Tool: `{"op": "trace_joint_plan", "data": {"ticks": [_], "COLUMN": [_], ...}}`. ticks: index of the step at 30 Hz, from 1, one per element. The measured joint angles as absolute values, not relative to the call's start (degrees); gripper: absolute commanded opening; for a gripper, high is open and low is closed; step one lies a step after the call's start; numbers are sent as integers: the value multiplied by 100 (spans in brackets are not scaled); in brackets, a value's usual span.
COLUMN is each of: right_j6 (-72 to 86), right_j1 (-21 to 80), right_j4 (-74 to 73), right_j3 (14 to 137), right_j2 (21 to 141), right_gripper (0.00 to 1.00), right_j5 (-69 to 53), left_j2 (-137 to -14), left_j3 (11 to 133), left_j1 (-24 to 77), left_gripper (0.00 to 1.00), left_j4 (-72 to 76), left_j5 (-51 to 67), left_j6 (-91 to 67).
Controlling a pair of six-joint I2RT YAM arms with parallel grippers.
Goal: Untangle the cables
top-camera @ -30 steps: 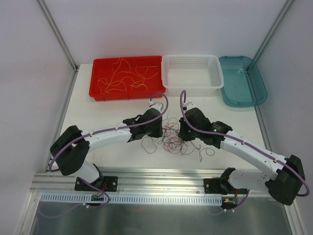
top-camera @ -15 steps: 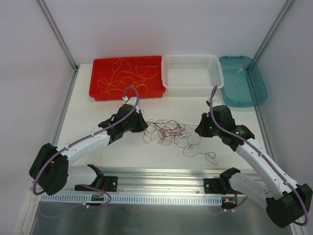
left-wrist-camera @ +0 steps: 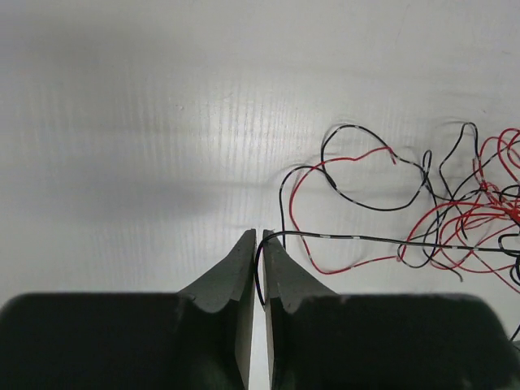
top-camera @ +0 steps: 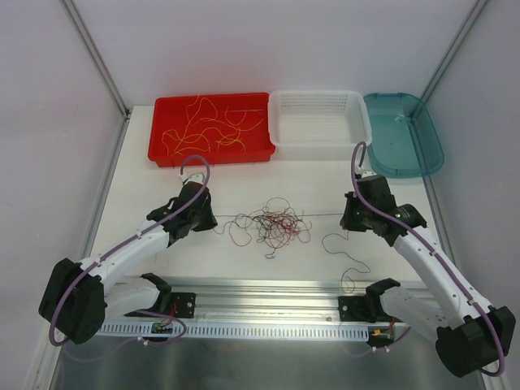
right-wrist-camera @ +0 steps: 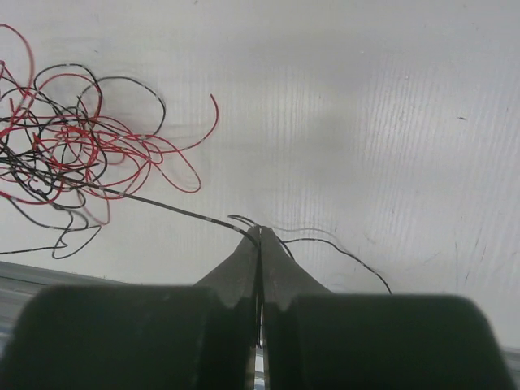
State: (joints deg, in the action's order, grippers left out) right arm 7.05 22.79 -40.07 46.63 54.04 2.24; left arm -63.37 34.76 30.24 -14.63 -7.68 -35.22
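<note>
**Arms Drawn Apart, One Strand Pulled Taut**

A second ago both arms crowded over the cables [top-camera: 276,226]. Now the left gripper [top-camera: 213,219] sits at 9 o'clock of the red-and-black clump and the right gripper [top-camera: 346,216] at 3 o'clock, well apart. The clump lies mid-surface [top-camera: 244,260].

The wrist views add what the top view cannot. Each gripper is pinched closed on one black strand [left-wrist-camera: 366,238]. It runs toward 3 o'clock into the tangle from the left gripper, and toward 10 o'clock from the right.

Only the top view shows the red bin [top-camera: 162,153] at 11 o'clock, holding yellow strands [top-camera: 203,130].
</note>
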Motion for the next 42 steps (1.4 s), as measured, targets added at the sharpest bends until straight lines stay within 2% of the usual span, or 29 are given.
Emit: {"op": "trace_joint_plan", "data": {"ticks": [3,7,11,15,27,31,35,38,41,42], "right_j6": [633,578,572,556,642,657,519,397,336,327], "right_j1": [2259,2257,2178,1612,-156,-320,-121,563,1391,1645], "right_j4": [-4018,-4080,-4213,-4383,-4766,-4762,-4532,-4254,-4106,-4088], "right_j3": [4746,4768,4768,4899,6486,6757,6604,6012,5299,5074], "right_j2": [5395,5406,5404,5319,4928,4925,4980,5052,5380,5564], "right_gripper": [1,1,1,1,1,1,1,3,22,36], "right_j5": [139,139,283,145,-384,-607,-1041,-1144,-1155,-1146], "left_j2": [-6176,-5979,-5771,-5507,-5345,-5216,-5164,-5153,-5151,-5151], "left_j3": [3476,3476,3476,3492,4464,4637,4606,4324,3857,3717], "left_j1": [2989,2987,2836,2263,797,626,572,585,904,1122], "left_gripper": [7,0,0,0,0,0,10,18,43,62], "left_j4": [-1605,-1750,-2034,-2228,-2825,-2928,-2995,-2891,-2858,-2847], "left_j5": [-760,-827,-972,-932,-1028,-1100,-814,-145,471,615], "left_j6": [-3520,-3522,-3548,-3562,-3221,-2998,-2766,-2727,-2816,-2893]}}
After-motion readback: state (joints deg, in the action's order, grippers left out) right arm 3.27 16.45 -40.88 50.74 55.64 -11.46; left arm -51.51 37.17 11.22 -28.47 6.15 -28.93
